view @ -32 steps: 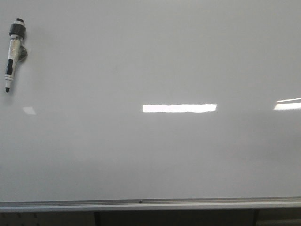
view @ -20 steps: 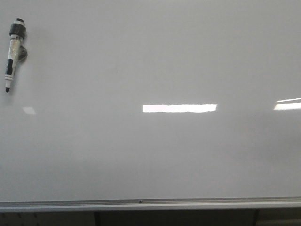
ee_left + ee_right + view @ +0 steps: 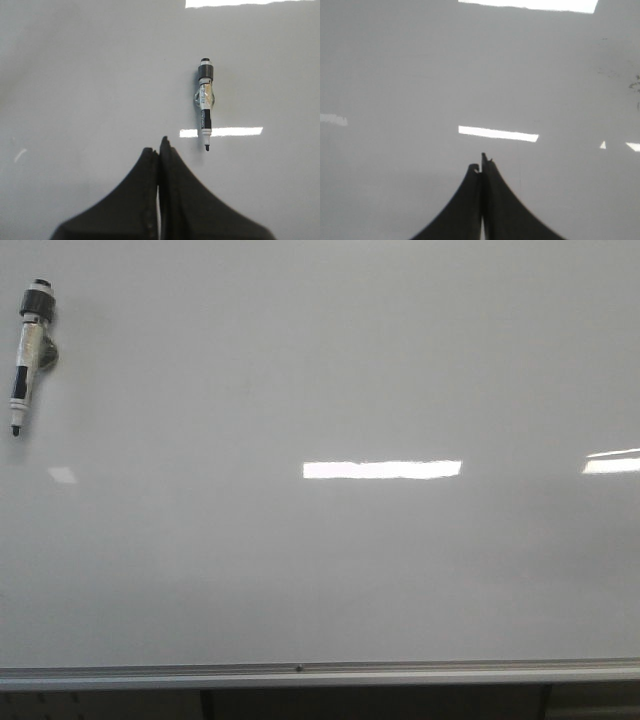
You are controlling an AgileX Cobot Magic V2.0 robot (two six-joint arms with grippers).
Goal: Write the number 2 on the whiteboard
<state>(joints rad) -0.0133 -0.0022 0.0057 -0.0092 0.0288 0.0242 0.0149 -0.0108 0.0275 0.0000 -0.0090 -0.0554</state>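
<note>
Both grippers hold nothing: the left gripper [image 3: 159,150] has its jaws pressed together, and the right gripper [image 3: 481,167] is likewise closed on empty air. The whiteboard [image 3: 330,570] is bare — no number 2 appears anywhere on it, so the writing has not begun and the step in hand looks like fetching the marker [image 3: 27,355]. The marker sits against the board near its upper left corner, tip pointing down; in the left wrist view [image 3: 205,111] it lies just beyond the fingertips and a little to one side. The next move would call for the left gripper to spread its jaws, line up across the marker's barrel and close on it — squarely, so the tip stays usable.
</note>
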